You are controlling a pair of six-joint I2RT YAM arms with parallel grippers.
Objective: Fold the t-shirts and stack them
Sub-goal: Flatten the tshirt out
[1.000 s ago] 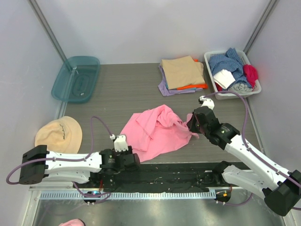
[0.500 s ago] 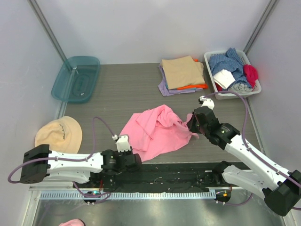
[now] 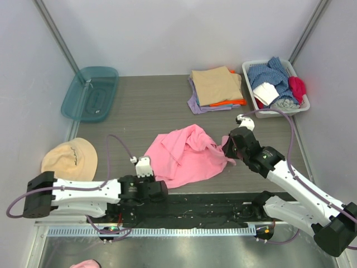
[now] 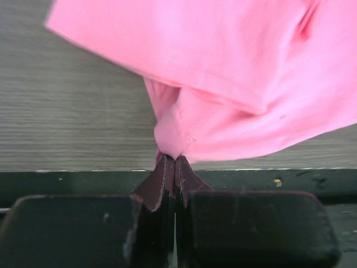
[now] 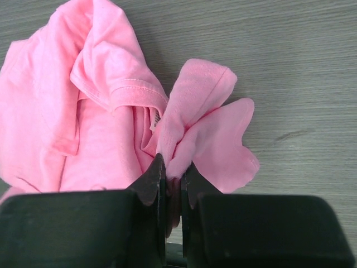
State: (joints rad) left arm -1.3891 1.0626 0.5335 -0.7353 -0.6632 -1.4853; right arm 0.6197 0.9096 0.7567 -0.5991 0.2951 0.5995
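Since a second ago the left jaws have closed: they stood apart by the near left corner of the pink t-shirt [image 3: 184, 153] and now press together on a small pinch of that corner, right at the table's near edge. The left wrist view shows the pink cloth [image 4: 223, 84] gathered to a point between the two tips. The right jaws are clamped on a bunched fold at the shirt's right edge, and the right wrist view shows pink cloth [image 5: 100, 111] puffing out on both sides of the tips.

The shirt is unfolded and crumpled, lying near the middle of the grey table [image 3: 145, 111]. Its long axis runs from the near left to the right, between the two sets of jaws. Its far part is heaped in loose folds.

Well apart, at the far side, sits a stack of folded t-shirts [image 3: 215, 86], tan on top with orange and lilac edges beneath. Just right of the stack is a white basket [image 3: 249, 89] of mixed clothes. A teal tub [image 3: 89, 92] sits at the far left and a tan hat [image 3: 70, 159] at the near left.
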